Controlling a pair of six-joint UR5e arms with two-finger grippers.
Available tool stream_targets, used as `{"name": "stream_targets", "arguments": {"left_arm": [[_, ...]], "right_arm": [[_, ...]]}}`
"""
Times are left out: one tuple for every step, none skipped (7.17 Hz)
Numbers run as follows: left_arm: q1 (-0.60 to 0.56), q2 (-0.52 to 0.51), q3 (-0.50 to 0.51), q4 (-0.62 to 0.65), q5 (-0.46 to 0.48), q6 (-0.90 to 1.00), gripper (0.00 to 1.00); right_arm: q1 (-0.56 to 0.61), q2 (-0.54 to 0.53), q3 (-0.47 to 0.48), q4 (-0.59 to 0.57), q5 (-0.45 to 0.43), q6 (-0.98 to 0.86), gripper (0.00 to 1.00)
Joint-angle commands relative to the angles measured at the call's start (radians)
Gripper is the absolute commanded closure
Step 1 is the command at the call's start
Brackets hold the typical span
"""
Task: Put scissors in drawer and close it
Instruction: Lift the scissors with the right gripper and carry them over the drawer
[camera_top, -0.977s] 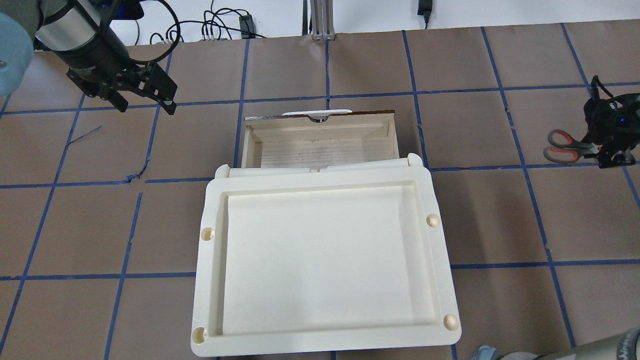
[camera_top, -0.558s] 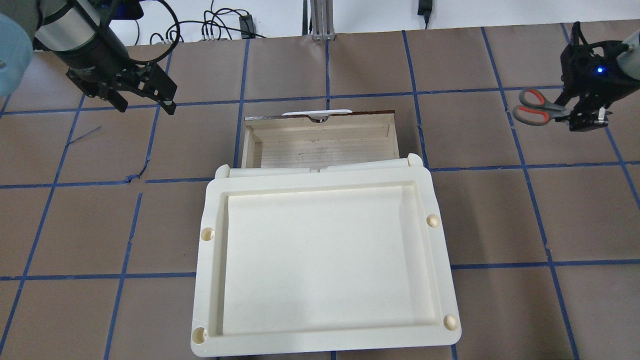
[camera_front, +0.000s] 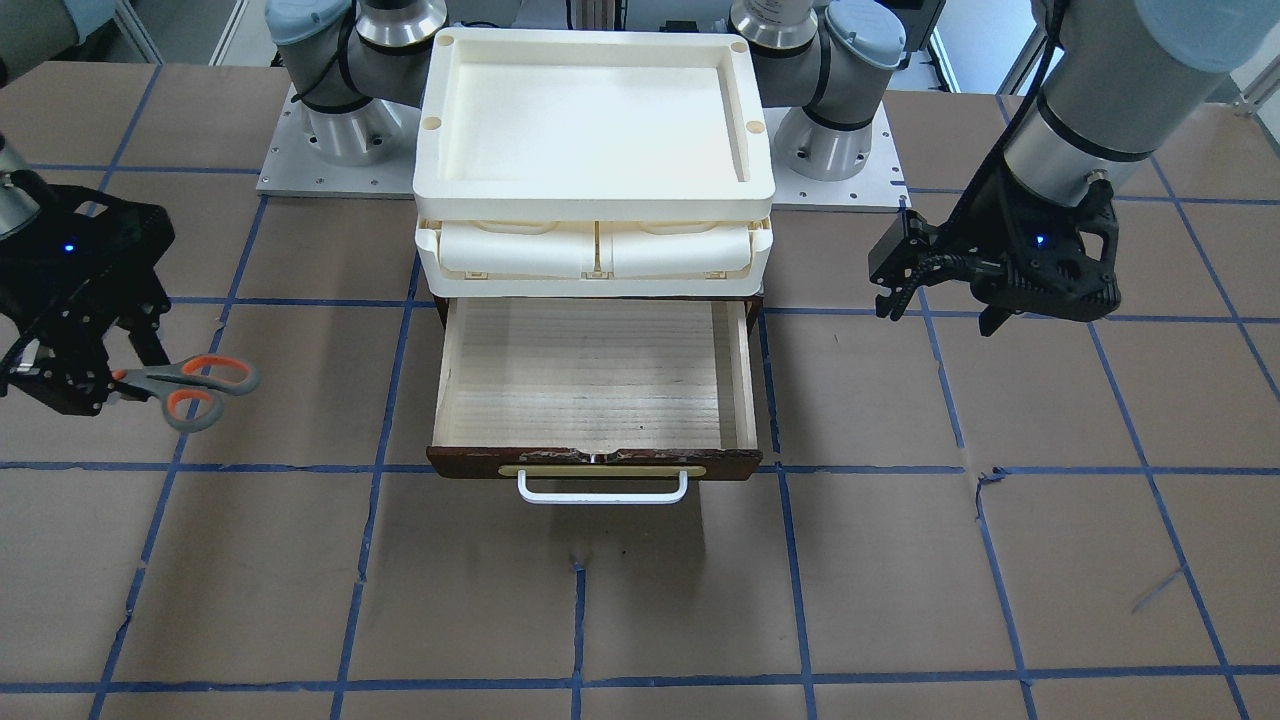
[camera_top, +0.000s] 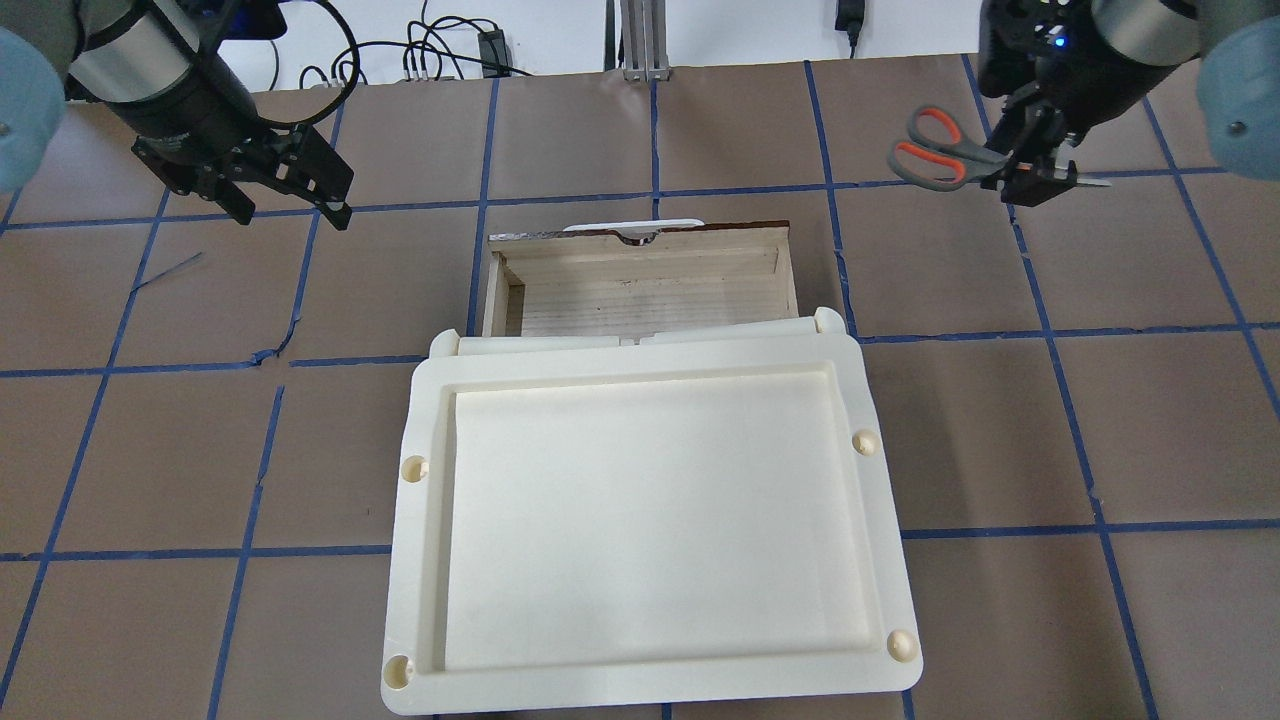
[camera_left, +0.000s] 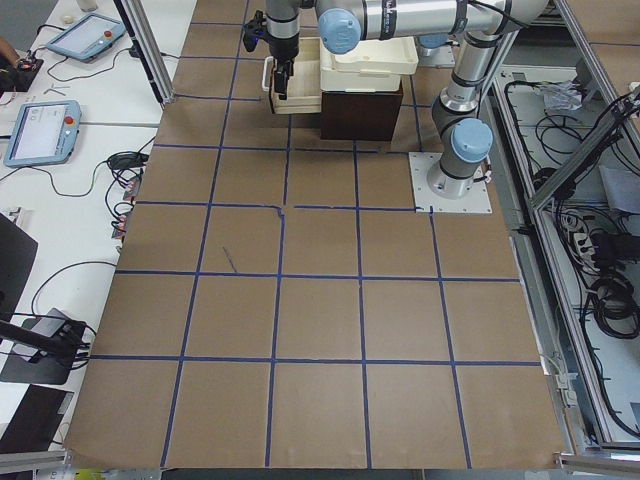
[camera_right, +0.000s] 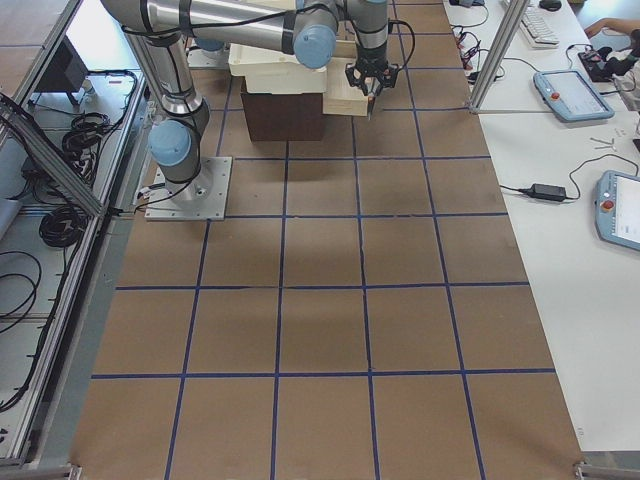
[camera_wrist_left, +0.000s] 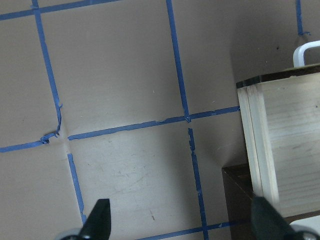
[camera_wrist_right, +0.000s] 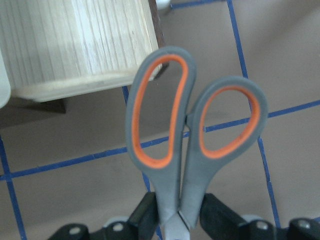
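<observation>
The scissors (camera_top: 935, 150), with orange-and-grey loop handles, hang in the air to the right of the drawer, handles pointing towards it. My right gripper (camera_top: 1032, 172) is shut on their blades; the blade tip sticks out behind the fingers. The right wrist view shows the handles (camera_wrist_right: 190, 135) close up, with the drawer's corner (camera_wrist_right: 75, 45) beyond. The wooden drawer (camera_top: 640, 290) is pulled open and empty, its white bar handle (camera_front: 602, 488) on the dark front. My left gripper (camera_top: 290, 212) is open and empty, above the table left of the drawer.
A cream plastic tray top (camera_top: 420, 500) covers the cabinet above the drawer, with two small cream compartments (camera_front: 595, 255) under it. Brown paper with blue tape lines covers the table (camera_top: 1000, 420). Cables lie at the far edge (camera_top: 420, 55).
My right gripper has carried the scissors up off the table, away from the robot and inward towards the drawer. The left arm and the drawer have not moved.
</observation>
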Motion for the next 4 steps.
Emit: {"name": "stream_targets", "arguments": {"left_arm": [[0.0,0.0,0.0,0.0,-0.001,0.0,0.0],[0.0,0.0,0.0,0.0,0.001,0.0,0.0],[0.0,0.0,0.0,0.0,-0.001,0.0,0.0],[0.0,0.0,0.0,0.0,0.001,0.0,0.0]], "right_arm": [[0.192,0.041,-0.024,-0.008,-0.002,0.237,0.94],[0.29,0.1,-0.056,-0.021,-0.058,0.245,0.94],[0.381,0.157,-0.085,-0.028,-0.13,0.247,0.94],[0.402,0.185,-0.111,-0.029,-0.141,0.247,0.94]]}}
